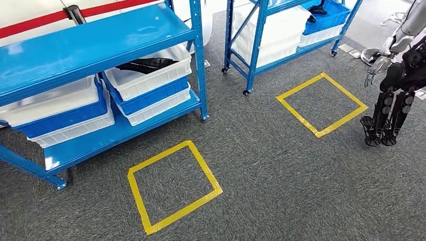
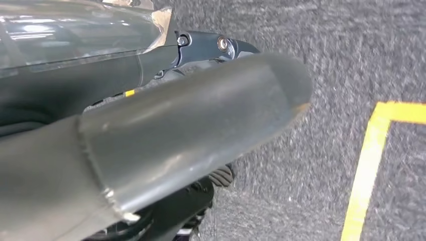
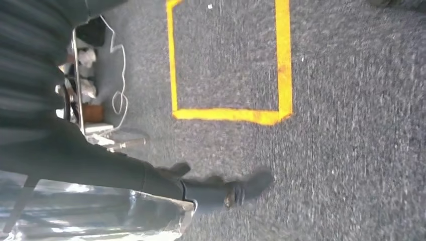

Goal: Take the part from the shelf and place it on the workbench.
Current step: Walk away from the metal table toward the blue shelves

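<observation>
On the far left I see the blue shelf [image 1: 100, 40] with stacked white and blue bins [image 1: 55, 110]. The part [image 1: 148, 64], dark, lies in the upper white bin [image 1: 150, 80] under the top board, whose edge hangs over it. A yellow tape square [image 1: 173, 186] lies on the carpet in front. Further right are a second shelf [image 1: 258, 40], another square [image 1: 321, 104], and another humanoid robot [image 1: 397, 75]. My left hand [image 2: 201, 125] hangs over carpet beside a tape line; my right hand [image 3: 216, 193] hangs near a tape square and loose cables [image 3: 118, 100]. Both hands are empty.
</observation>
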